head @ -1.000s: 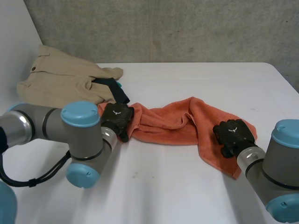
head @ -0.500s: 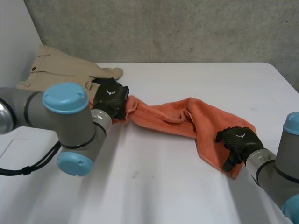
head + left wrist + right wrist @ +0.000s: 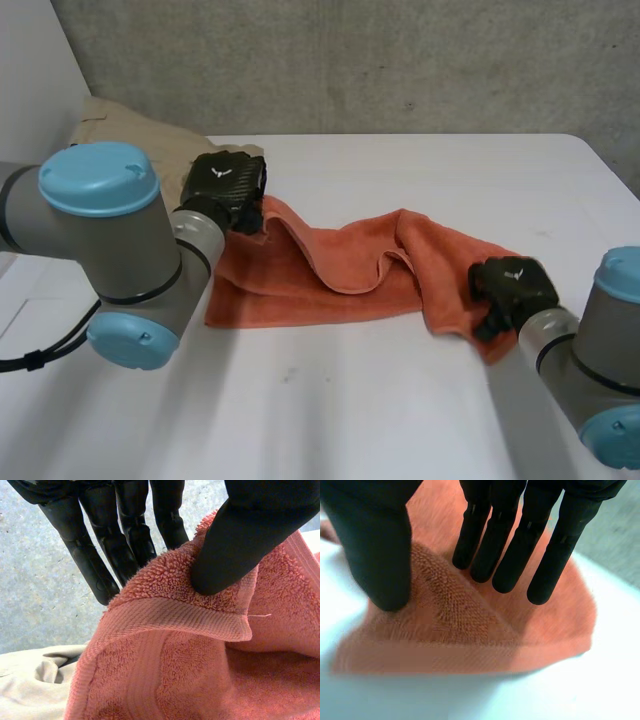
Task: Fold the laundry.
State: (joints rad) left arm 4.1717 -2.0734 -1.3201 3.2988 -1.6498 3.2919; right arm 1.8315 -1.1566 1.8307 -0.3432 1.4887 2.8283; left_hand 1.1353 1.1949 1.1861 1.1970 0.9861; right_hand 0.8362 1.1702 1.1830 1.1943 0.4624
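Though slack — towel (image 3: 350, 270) between hands (image 3: 228, 185) (image 3: 512, 283)

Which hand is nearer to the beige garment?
Left. The left hand pinches a corner of the orange towel right beside the beige garment; the right hand grips the towel's opposite end, far across the table.

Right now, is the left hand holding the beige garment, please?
No, the left hand pinches the towel by its edge.
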